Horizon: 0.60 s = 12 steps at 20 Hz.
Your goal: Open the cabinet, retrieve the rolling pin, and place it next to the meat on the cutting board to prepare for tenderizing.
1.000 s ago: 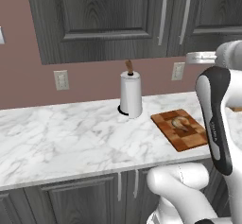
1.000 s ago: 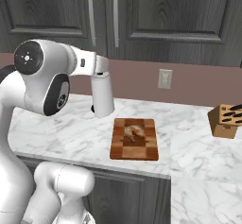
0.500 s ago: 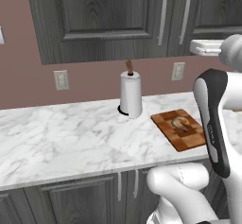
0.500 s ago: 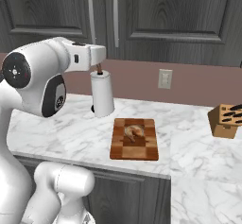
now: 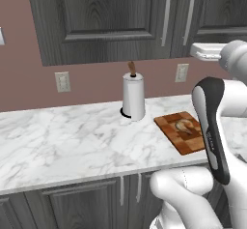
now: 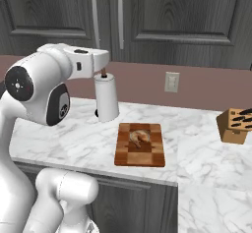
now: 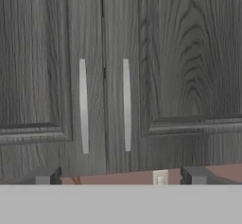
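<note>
Gripper (image 7: pixel 118 176) open, facing closed cabinet (image 7: pixel 142 53) doors.

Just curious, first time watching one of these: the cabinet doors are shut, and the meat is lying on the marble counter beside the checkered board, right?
Not quite. The meat lies on the cutting board itself, not on the counter, as the right base view shows. The cabinet doors are indeed shut.

The cabinet (image 7: pixel 123 53) doors are shut, blocking the shelf; their 2 bar handles (image 7: pixel 126 105) stand free. On the counter (image 5: pixel 72 141), a paper towel roll (image 5: pixel 133 96) stands at 10 o'clock of the cutting board (image 6: pixel 140 144); bare marble lies at 9 o'clock of the board
</note>
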### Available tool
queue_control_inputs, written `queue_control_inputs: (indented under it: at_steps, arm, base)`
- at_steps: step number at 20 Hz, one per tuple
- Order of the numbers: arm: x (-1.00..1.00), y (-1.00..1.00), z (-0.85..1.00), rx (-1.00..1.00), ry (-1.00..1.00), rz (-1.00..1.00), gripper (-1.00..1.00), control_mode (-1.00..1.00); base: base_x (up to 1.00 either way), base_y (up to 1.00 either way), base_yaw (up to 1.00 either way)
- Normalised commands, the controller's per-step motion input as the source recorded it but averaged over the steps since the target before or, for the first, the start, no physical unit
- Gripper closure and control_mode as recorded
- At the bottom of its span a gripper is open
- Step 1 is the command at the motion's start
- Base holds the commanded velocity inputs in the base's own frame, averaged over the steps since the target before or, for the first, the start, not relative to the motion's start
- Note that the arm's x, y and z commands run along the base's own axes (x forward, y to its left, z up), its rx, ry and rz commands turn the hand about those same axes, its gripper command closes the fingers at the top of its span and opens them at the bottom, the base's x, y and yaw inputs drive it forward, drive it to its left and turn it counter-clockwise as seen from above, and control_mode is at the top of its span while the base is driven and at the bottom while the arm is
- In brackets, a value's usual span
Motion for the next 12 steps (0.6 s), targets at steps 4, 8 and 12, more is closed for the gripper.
queue_control_inputs:
  at_steps: [4, 8, 12]
  arm:
    - [0.0, 0.0, 0.0, 0.0, 0.0, 0.0, -1.0, -1.0]
    - [0.0, 0.0, 0.0, 0.0, 0.0, 0.0, -1.0, -1.0]
    - [0.02, 0.0, 0.0, 0.01, 0.0, 0.0, -1.0, -1.0]
  base:
    - [0.0, 0.0, 0.0]
    - [0.0, 0.0, 0.0]
    - [0.0, 0.0, 0.0]
